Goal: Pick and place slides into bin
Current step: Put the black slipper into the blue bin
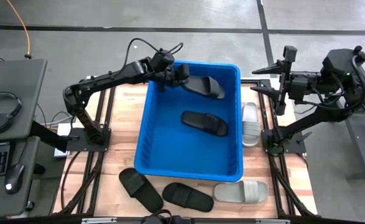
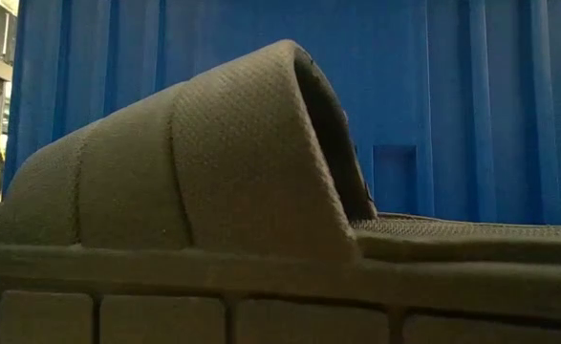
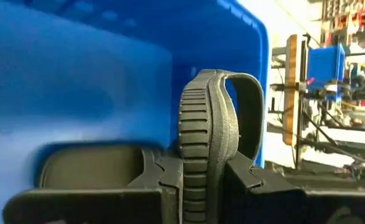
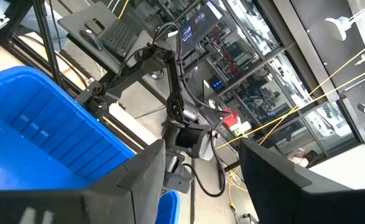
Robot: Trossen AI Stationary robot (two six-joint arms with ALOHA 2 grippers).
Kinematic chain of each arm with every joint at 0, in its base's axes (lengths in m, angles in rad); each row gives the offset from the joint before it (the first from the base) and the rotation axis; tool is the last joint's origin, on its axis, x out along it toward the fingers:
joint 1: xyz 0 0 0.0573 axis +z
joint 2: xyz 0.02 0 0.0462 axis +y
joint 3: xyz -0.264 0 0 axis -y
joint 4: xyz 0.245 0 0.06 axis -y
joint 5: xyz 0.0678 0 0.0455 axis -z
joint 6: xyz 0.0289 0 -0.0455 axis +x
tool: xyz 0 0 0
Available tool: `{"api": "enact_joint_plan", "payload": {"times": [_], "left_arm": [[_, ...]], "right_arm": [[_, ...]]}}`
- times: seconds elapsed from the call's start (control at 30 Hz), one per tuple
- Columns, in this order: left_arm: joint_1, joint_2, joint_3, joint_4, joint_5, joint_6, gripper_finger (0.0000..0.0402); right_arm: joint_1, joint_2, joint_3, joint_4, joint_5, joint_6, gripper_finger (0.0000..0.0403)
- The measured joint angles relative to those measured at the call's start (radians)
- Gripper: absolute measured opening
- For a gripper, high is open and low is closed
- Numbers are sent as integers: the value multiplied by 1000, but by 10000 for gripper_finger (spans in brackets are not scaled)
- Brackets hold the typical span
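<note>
Six slides show from above: four black, two light grey. The left tool [image 1: 183, 77] hangs over the far part of the bin [image 1: 146, 118], its fingers closed on the heel of one black slide [image 1: 206, 86] held above the bin floor. A second black slide [image 1: 204, 122] lies inside the bin. Two black slides [image 1: 140, 188] [image 1: 188, 196] and one grey slide [image 1: 242, 190] lie on the surface just in front of the bin; the other grey slide [image 1: 250, 123] lies beside its right wall. The right tool [image 1: 273, 78] hovers open and empty past the bin's right far corner.
</note>
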Motion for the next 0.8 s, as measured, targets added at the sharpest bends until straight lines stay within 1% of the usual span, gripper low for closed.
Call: {"api": "enact_joint_plan", "payload": {"times": [0.23,0.53,0.8], "left_arm": [[0,46,1,5,-7,13,45],[0,101,1,15,-2,11,45],[0,151,1,24,32,16,45]], "right_arm": [[0,1,0,-2,-23,-2,195],[0,1,0,-4,-23,4,195],[0,1,0,-4,-23,16,195]]}}
